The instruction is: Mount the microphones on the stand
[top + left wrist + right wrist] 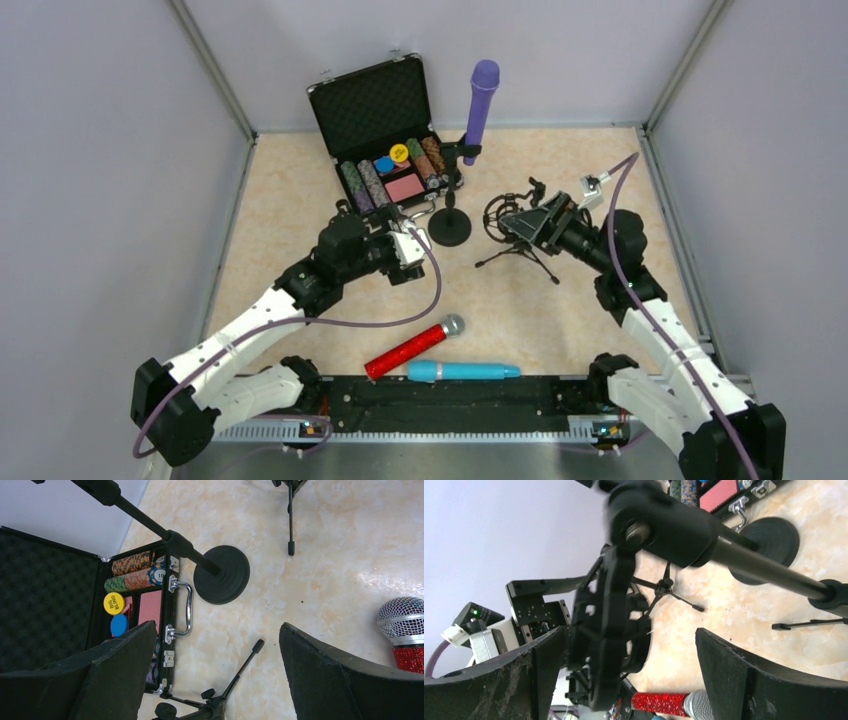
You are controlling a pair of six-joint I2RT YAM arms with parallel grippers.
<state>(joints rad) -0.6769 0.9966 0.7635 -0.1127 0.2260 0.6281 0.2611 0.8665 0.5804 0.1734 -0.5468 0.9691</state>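
Beige table [300, 200], red microphone [410, 348] near open left fingers [115, 680], right fingers [774, 680] open by stand [609, 630]

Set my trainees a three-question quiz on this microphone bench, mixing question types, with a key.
1. True or false: the purple microphone sits in the clip of the round-base stand.
2. Which lies nearest the arm bases? A the red microphone, B the light blue microphone, C the purple microphone.
3. Fill in: the left end effector and right end effector both stand ____.
Key: 1 true; 2 B; 3 open.
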